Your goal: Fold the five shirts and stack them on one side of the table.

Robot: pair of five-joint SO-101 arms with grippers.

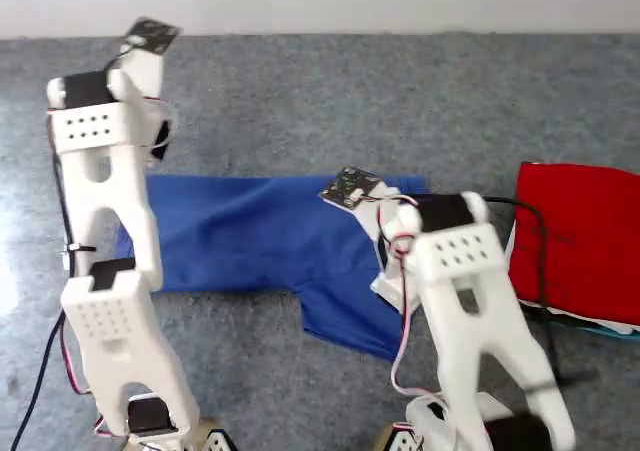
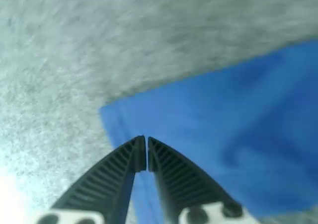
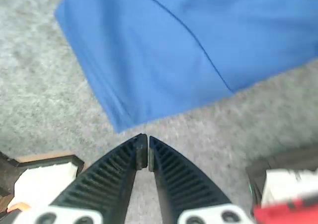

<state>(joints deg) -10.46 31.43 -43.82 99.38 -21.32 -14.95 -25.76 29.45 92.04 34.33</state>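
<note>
Blue shirt (image 1: 260, 236) lies flat mid-table (image 1: 300, 101), long axis running across from one arm to the other. Left gripper (image 2: 147, 140), jaws closed and empty, hangs over the shirt's end, near a corner. Right gripper (image 3: 148, 137), likewise closed on nothing, sits just off the sleeve hem, over bare table. Folded red shirt (image 1: 575, 241) lies beyond the right arm, probably the stacking side

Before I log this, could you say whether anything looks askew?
The blue shirt is only partly folded: one sleeve juts out toward the arms' bases. The red shirt lies folded at the side.
</note>
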